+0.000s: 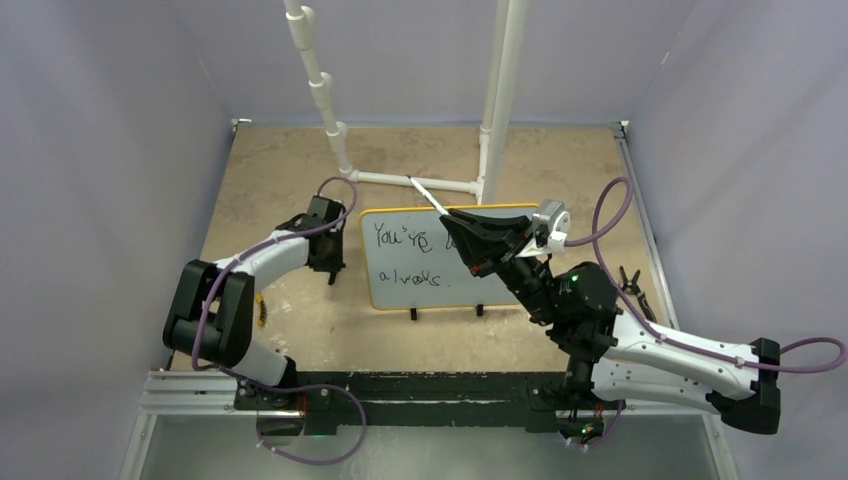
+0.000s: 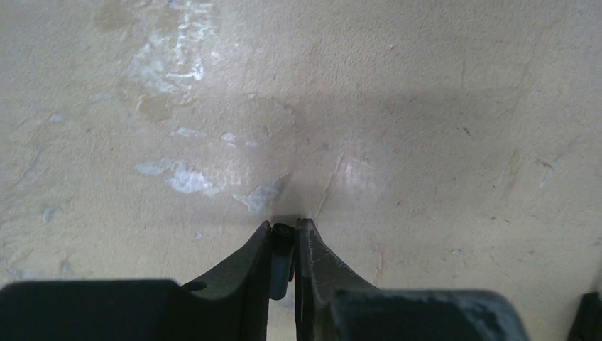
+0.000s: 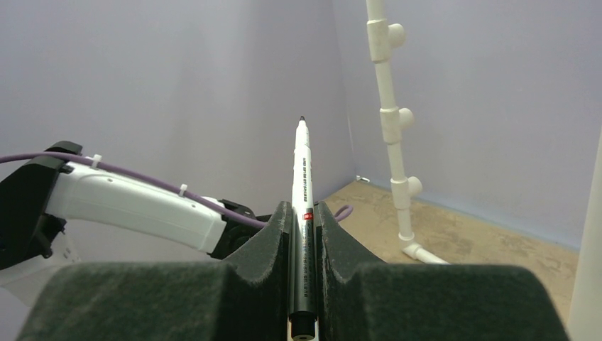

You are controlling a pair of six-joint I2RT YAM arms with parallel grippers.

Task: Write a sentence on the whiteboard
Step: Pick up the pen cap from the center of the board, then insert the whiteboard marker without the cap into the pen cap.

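In the middle of the table (image 1: 280, 160) the whiteboard (image 1: 455, 292) stands with the sentence (image 1: 405, 255) on its left half. The left gripper (image 2: 284, 227) sits just beside its left edge, pinched nearly shut on a small black piece (image 2: 282, 249) I can't identify. The right gripper (image 3: 304, 213) hovers over the board's right side clamping the marker (image 3: 302, 170), tip angled up off the surface, so I'd guess writing's paused or done.

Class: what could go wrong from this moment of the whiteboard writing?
The marker points its bare tip up, away from the whiteboard; swinging back may streak it. The right gripper hangs over the sentence and might smear it. The left gripper pinches a small black piece, not the board, so pen pressure may shift it.
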